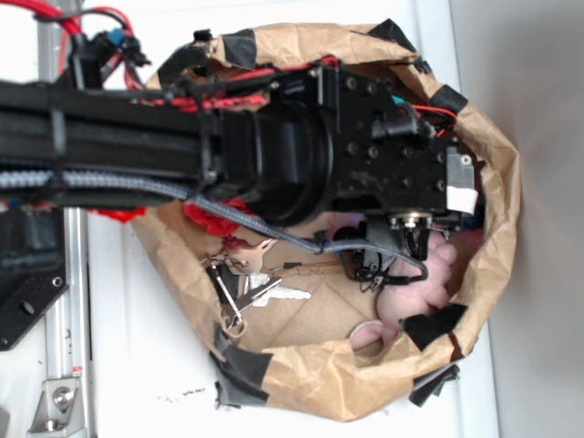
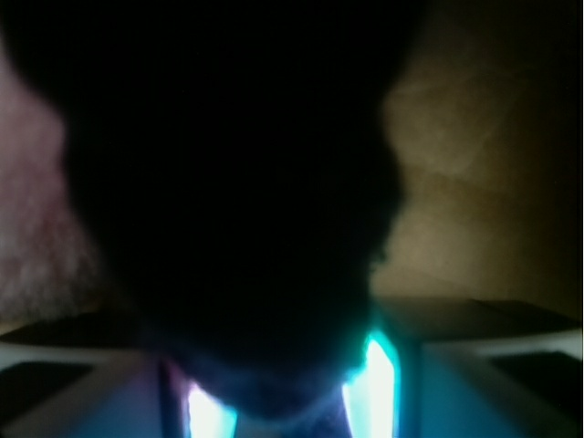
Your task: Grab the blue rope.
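A dark, blurred mass fills the middle of the wrist view; I take it for the blue rope [image 2: 228, 182], pressed very close to the camera. It sits between my gripper [image 2: 290, 401] fingers, whose lit pads [image 2: 379, 388] touch it on both sides, so the gripper looks shut on it. In the exterior view the gripper [image 1: 379, 269] is low inside the brown paper bag [image 1: 301, 374], and the arm hides the rope there.
A pink plush toy [image 1: 429, 283] lies right beside the gripper and shows at the wrist view's left edge [image 2: 32, 228]. A bunch of keys [image 1: 251, 283] lies on the bag's floor. A red knitted thing [image 1: 214, 219] pokes out under the arm. Crumpled bag walls ring the space.
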